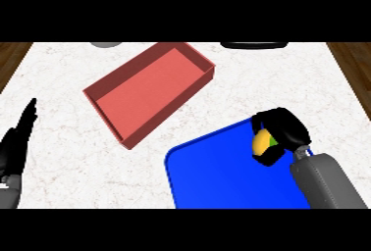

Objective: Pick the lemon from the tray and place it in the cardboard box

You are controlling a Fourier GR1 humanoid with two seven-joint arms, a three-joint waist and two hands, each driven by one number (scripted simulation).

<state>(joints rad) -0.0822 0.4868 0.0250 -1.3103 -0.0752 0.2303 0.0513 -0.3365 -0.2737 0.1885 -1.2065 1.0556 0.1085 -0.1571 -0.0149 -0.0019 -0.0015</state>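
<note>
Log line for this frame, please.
right hand: shut on lemon, over tray | box: no lemon inside | left hand: open, resting left edge

White marble-look table with faint veins, matt red box, smooth flat blue tray, wood floor at corners

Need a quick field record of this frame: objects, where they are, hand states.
lemon: in right robot hand, over far right part of tray
tray: blue, near right of counter
box: reddish, open top, nothing seen inside, centre, angled, far left of tray
right robot hand: curled round lemon
left robot hand: open, resting at left edge, fingers up
counter: white marbled
task step: lemon not yet in box
</note>
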